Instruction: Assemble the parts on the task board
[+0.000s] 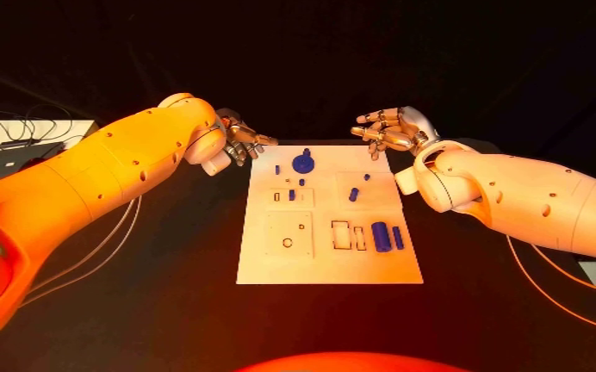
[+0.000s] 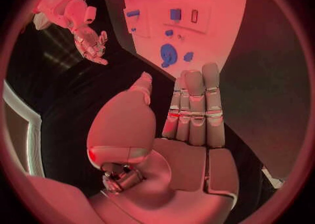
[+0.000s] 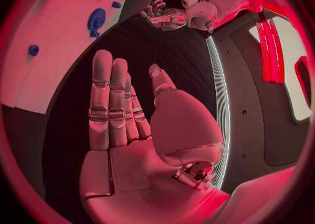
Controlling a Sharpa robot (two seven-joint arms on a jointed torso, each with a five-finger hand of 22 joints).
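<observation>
At the middle of the black table (image 1: 149, 320) the white task board (image 1: 329, 264) was seen lying flat, its long side running away from the robot. Small blue parts were spread over it: a round part (image 1: 303, 164) with a short stem near the far edge, a slim peg (image 1: 354, 194) set at a slant about the middle, and two upright oblong parts (image 1: 381, 237) side by side near the right edge, beside some outlined rectangular recesses. Several smaller blue pieces were scattered near the round part, too small to be told apart.

Just beyond the board's far left corner the left hand (image 1: 244, 143) was held above the table, nothing grasped in it; in the left wrist view its fingers (image 2: 196, 111) were stretched out straight and close together, the thumb apart. Just beyond the far right corner the right hand (image 1: 393, 131) was likewise held free of the board, released, with its fingers (image 3: 110, 103) straight in the right wrist view. Neither hand was touching the board or any part.
</observation>
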